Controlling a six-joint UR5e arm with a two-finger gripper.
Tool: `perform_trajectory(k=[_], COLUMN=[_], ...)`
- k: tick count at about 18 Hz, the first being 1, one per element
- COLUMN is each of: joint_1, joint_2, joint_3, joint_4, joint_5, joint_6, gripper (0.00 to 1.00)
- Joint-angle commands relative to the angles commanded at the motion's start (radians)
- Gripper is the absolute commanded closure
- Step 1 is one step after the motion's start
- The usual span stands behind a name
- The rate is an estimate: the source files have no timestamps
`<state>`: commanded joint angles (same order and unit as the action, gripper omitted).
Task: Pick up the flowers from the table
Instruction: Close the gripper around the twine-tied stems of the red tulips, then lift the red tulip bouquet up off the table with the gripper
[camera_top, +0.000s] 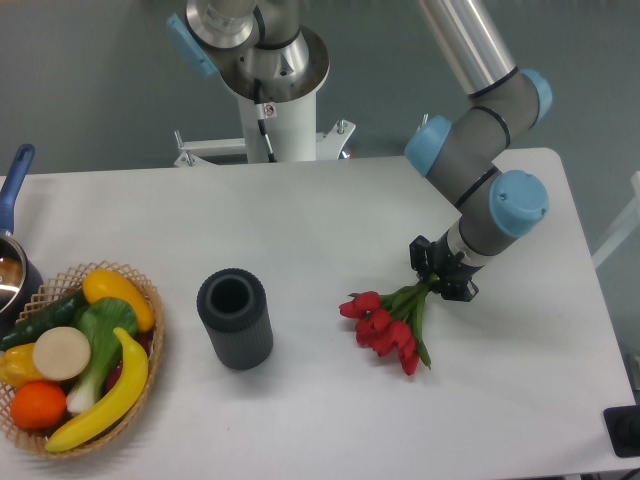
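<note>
The flowers (384, 326) are a bunch of red tulips with green leaves, lying on the white table (330, 215) right of centre, heads toward the front left. Their stems run up and right into my gripper (443, 276). The black gripper sits low over the stem end, at the table surface, and its fingers close around the stems. The stem tips are hidden behind the gripper.
A dark grey ribbed cylinder vase (235, 318) stands upright left of the flowers. A wicker basket (150, 300) of fruit and vegetables sits at the front left. A pot with a blue handle (14, 190) is at the left edge. The arm's base column (268, 110) stands behind the table.
</note>
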<state>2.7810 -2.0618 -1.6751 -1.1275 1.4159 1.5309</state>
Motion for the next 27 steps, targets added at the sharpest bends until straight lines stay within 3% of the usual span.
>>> perform_trajectory(k=[3,9,17,20,27], joint_1=[0.005,0.014,0.018,0.017,0.009], joint_2=[0.043,0.184,0.348,0.403,0.437], joint_3=[-0.009,-0.009,0.027,0.047,0.069], joint_4=[-0.008,-0.043,-0.034,-0.025,0.055], joint_5=[-0.003,-0.060,-0.385,-0.567,-0.839], joint_6=[0.000,-0.057,-0.242,-0.374,-0.485], gripper=[0.80,0.80,0.80,0.80,0.79])
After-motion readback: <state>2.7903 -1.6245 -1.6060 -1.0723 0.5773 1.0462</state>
